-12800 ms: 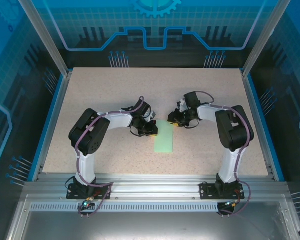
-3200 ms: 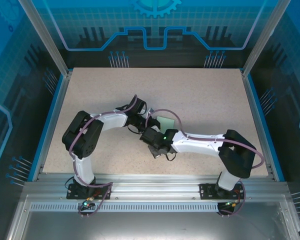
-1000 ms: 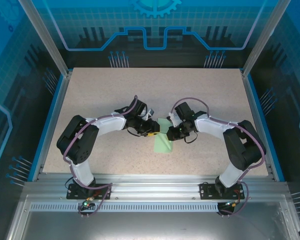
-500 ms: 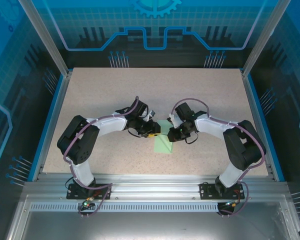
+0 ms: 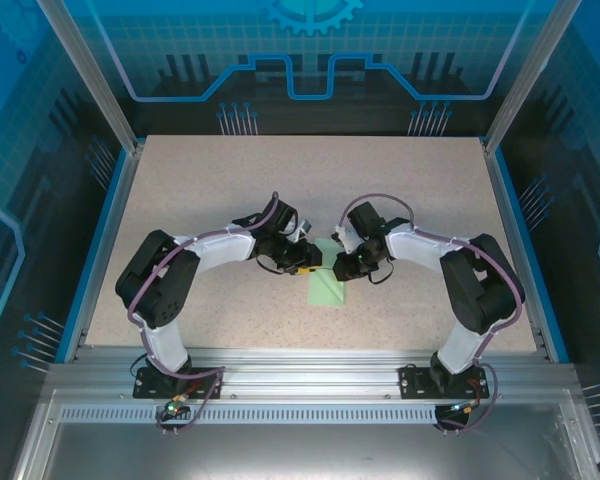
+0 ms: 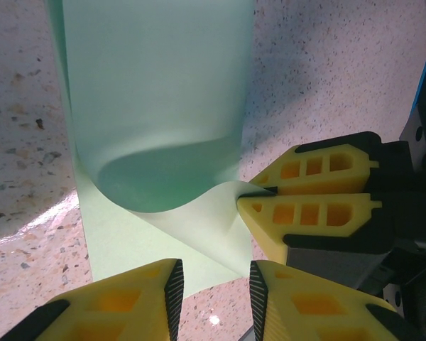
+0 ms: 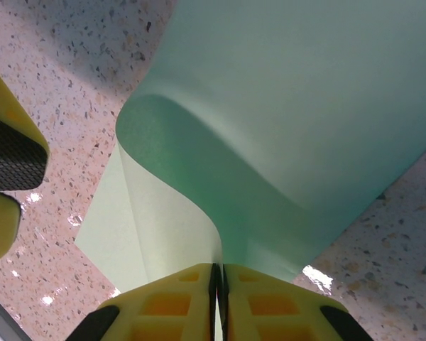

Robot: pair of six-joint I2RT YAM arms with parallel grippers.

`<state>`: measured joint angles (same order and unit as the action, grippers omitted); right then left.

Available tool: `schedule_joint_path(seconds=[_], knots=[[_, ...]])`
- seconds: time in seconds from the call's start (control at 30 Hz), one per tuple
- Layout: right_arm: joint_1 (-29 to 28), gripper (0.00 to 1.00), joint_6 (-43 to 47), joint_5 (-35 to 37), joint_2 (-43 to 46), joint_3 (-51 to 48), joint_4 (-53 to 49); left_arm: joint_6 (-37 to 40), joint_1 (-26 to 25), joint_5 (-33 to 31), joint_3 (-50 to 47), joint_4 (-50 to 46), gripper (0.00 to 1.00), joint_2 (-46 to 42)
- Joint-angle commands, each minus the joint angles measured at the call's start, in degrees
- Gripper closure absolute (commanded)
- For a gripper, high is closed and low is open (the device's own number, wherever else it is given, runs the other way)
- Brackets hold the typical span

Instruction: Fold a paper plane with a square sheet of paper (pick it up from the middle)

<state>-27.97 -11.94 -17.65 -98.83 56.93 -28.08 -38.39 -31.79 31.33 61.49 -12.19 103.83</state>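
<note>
**Camera layout**

My top camera hangs high behind the arm bases (image 5: 170, 378), looking steeply down over the whole table (image 5: 180, 190). My two wrist cameras sit very close, looking from opposite sides at the same curled square sheet of paper (image 6: 156, 92).

Swung R gripper (image 5: 343, 268) back from 7 o'clock to right side of paper (image 5: 327, 291); pinched it, curled it up.

- From above, we lose part of the square sheet of paper (image 5: 327, 291) beneath the right claw (image 5: 341, 268).
- The left wrist view cuts the sheet off at its top edge.
- The pinched corner vanishes between the right claw's fingers (image 7: 270, 304).
</note>
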Motion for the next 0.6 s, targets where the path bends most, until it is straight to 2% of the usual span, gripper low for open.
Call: schedule_joint_path(seconds=[0.0, 0.57], knots=[[1.0, 0.85, 1.1, -1.2, -1.0, 1.4, -1.7, 1.7, -0.7, 1.3, 1.7, -1.5, 0.66, 0.7], [1.4, 0.85, 0.7, 0.0, -1.8, 0.6, -0.9, 1.6, -1.5, 1.4, 1.6, -1.3, 0.68, 1.3]])
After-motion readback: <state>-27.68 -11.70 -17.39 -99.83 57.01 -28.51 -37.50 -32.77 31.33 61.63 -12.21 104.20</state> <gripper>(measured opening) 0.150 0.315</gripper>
